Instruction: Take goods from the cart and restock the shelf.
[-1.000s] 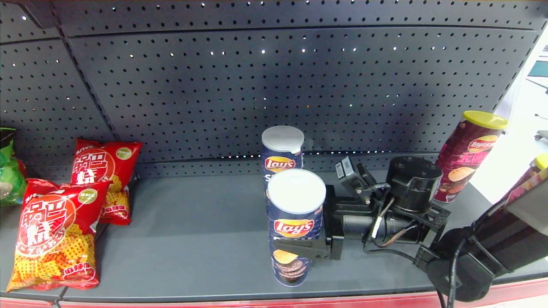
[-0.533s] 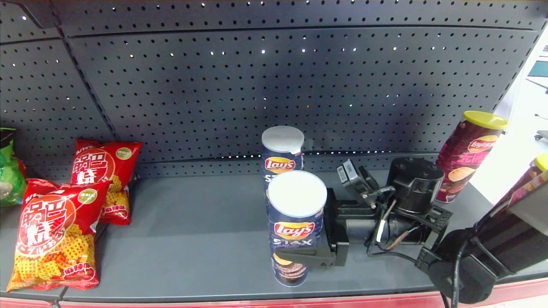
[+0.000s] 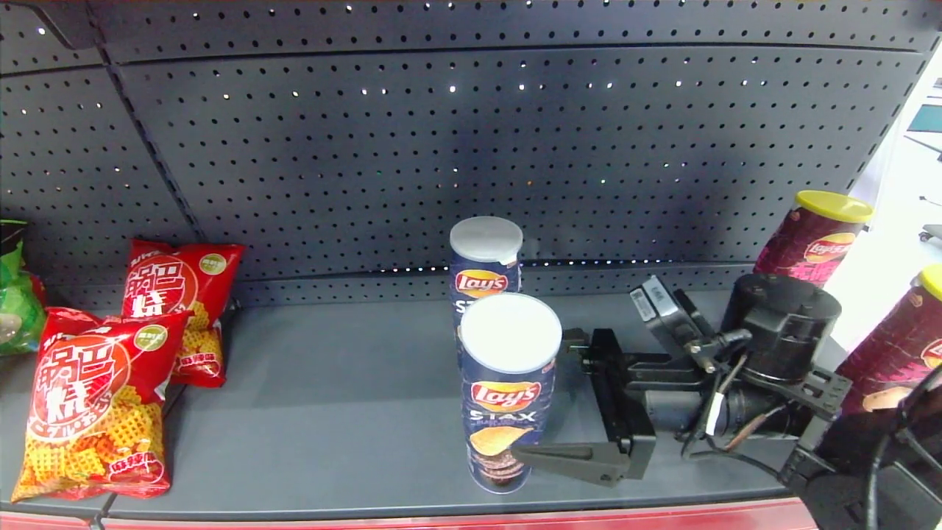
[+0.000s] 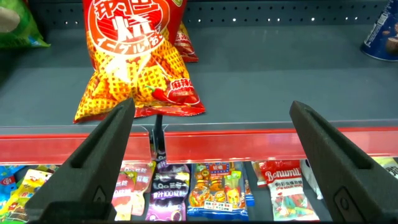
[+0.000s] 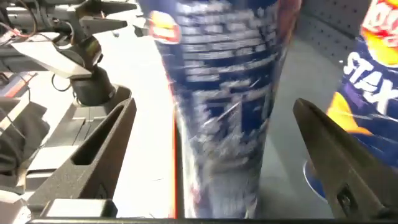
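Grey shelf (image 3: 331,397) bears chip cans (image 3: 508,390), red snack bags (image 3: 92,412).

Lower half of rear can (image 3: 484,274) hidden behind front can (image 3: 508,386) — green bag (image 3: 15,309) cut at edge

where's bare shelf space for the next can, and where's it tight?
Widest free patch: the shelf deck between the red snack bags and the two blue cans. Crowded: right of the blue cans, where the open right gripper and its arm lie across the deck up to the maroon cans. The far-left end holds a green bag.
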